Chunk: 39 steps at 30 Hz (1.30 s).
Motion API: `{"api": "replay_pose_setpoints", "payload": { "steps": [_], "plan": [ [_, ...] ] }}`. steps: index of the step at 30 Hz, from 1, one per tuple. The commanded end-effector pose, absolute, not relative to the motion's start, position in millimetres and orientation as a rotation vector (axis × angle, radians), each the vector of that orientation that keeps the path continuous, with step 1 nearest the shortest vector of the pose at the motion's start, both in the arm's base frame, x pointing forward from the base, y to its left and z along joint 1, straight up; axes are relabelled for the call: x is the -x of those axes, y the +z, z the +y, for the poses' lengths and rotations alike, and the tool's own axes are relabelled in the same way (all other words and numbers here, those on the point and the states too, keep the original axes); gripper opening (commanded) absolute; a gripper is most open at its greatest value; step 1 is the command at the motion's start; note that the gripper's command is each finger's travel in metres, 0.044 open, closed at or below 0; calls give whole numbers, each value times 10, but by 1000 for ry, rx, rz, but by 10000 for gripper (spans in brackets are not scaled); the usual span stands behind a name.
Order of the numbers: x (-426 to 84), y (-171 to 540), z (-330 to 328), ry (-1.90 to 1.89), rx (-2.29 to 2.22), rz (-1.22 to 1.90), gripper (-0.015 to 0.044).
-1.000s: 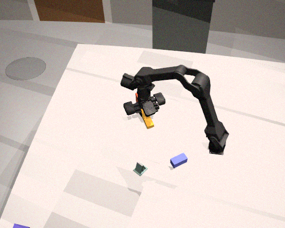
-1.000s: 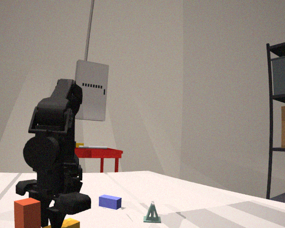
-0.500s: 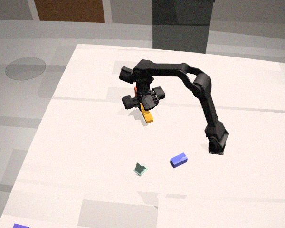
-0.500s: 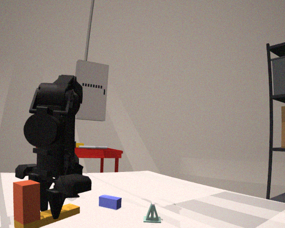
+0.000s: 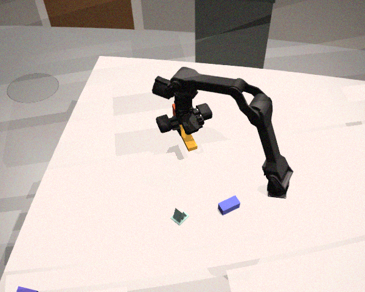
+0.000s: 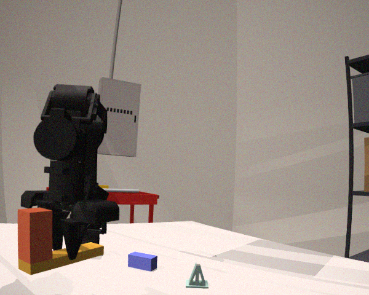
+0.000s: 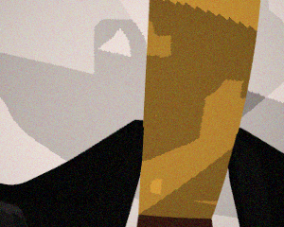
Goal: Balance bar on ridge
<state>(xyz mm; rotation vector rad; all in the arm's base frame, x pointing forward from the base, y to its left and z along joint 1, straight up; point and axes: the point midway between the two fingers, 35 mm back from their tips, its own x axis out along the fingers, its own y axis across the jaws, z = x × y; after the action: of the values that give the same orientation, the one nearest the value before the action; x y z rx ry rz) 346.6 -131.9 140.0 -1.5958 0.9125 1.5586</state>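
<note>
The yellow bar (image 5: 188, 143) (image 6: 91, 249) (image 7: 194, 104) carries an upright orange block (image 5: 174, 108) (image 6: 40, 235) at one end; a dark red edge at the bottom of the wrist view appears to be part of it. My gripper (image 5: 182, 129) (image 6: 64, 254) (image 7: 186, 135) is shut on the bar, fingers on its two sides, between the block and the plain end. The bar hangs above the table, looking roughly level. The ridge (image 5: 177, 216) (image 6: 197, 264), a small green wedge on a pale base plate, stands well away from the bar, with nothing on it.
A blue block (image 5: 229, 204) (image 6: 142, 261) lies on the table between the ridge and the arm's base (image 5: 277, 185). A purple object (image 5: 26, 289) shows at the bottom left corner of the top view. A red table (image 6: 132, 198) and a shelf rack (image 6: 350, 158) stand in the background.
</note>
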Motion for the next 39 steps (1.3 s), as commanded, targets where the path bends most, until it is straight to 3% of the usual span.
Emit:
{"api": "replay_pose_setpoints", "payload": {
  "steps": [1, 39],
  "plan": [
    [-3454, 1524, -1319, 1550, 1610, 910, 0],
    [-3657, 1552, 71, 1220, 1260, 1162, 0]
  ]
}}
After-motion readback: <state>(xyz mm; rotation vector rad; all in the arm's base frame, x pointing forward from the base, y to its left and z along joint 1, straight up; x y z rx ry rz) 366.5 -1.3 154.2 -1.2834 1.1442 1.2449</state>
